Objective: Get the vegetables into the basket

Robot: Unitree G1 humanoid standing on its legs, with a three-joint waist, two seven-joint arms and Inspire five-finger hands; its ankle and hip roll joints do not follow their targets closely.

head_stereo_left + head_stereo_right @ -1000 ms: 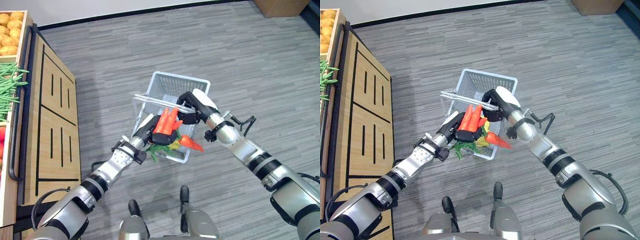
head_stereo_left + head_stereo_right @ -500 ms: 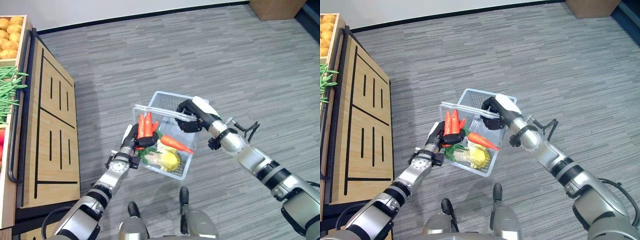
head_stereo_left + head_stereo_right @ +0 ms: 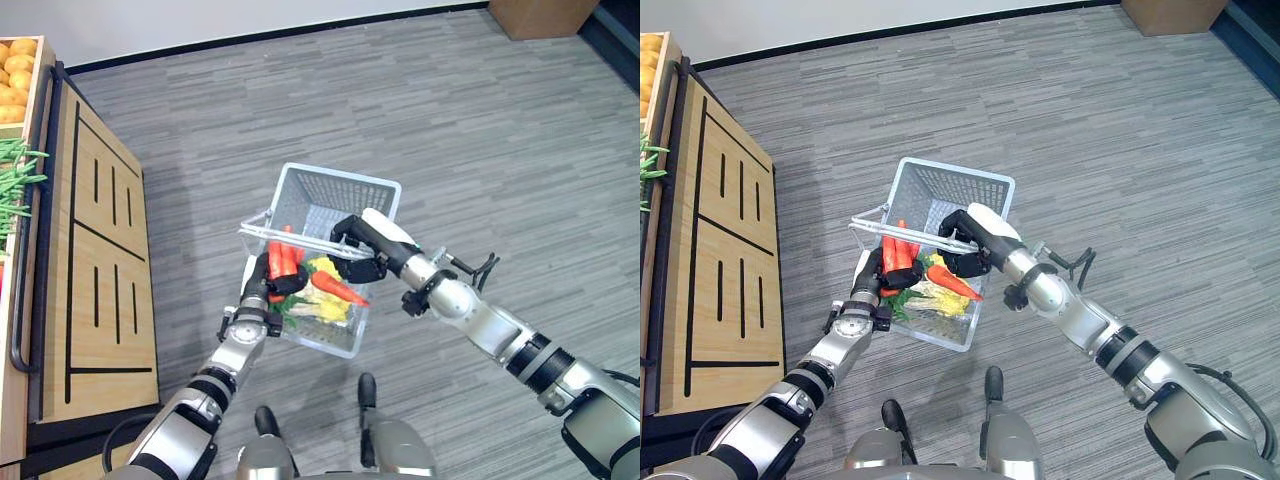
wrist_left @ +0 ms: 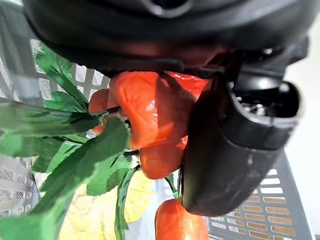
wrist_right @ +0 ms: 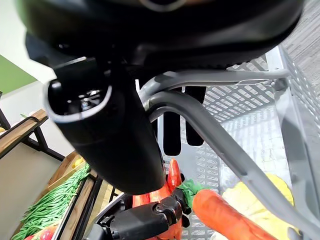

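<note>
We find the basket (image 3: pixel 335 205) carried above the floor by the right robot hand (image 3: pixel 358 243), its fingers curled round the handles (image 3: pixel 300 240). The left robot hand (image 3: pixel 872 275) grips a carrot bunch (image 3: pixel 281 262) inside the basket, over other vegetables (image 3: pixel 325 290); we judge placement is under way, and release should come next.

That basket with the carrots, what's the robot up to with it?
The robot carries a grey basket by its handles, gripped in its right hand. Its left hand holds a bunch of carrots inside the basket, not yet let go. Another carrot and something yellow already lie inside.
</note>
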